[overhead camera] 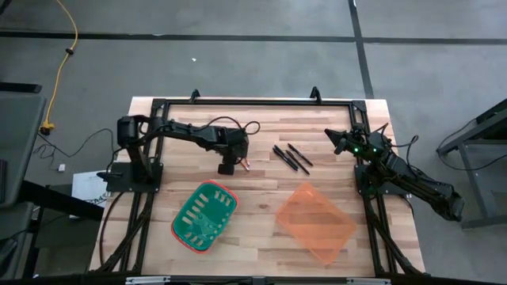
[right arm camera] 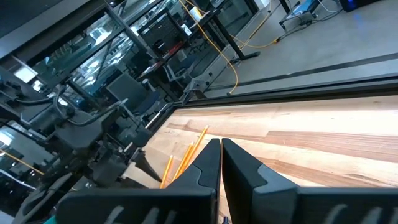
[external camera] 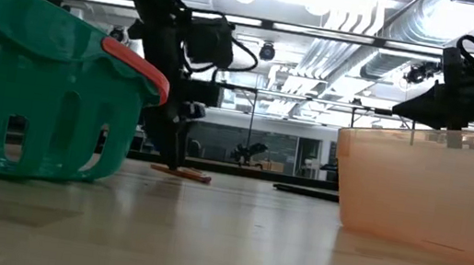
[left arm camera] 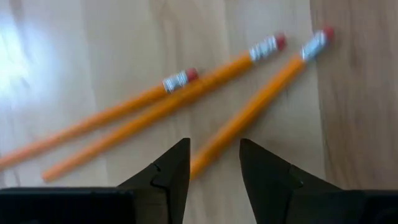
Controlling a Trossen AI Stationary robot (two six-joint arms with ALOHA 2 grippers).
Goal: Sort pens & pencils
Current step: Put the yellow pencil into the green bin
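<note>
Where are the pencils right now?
In the high view the pencils lie on the table, left of the pens, under the left gripper. Its wrist view shows all three, one between its open fingers.

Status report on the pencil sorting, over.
Left gripper open, low over the orange wooden pencils, one between its fingers. Right gripper shut, parked at the table's right edge. Black pens untouched. Nothing in the way.

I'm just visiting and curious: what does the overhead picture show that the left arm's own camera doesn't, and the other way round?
Only the overhead view shows the black pens, the green basket, the orange bin and the right claw waiting at the table's far right. Only the left arm's camera shows the pencils' red erasers and the open left claw straddling one. Both show the wooden table and pencils.
</note>
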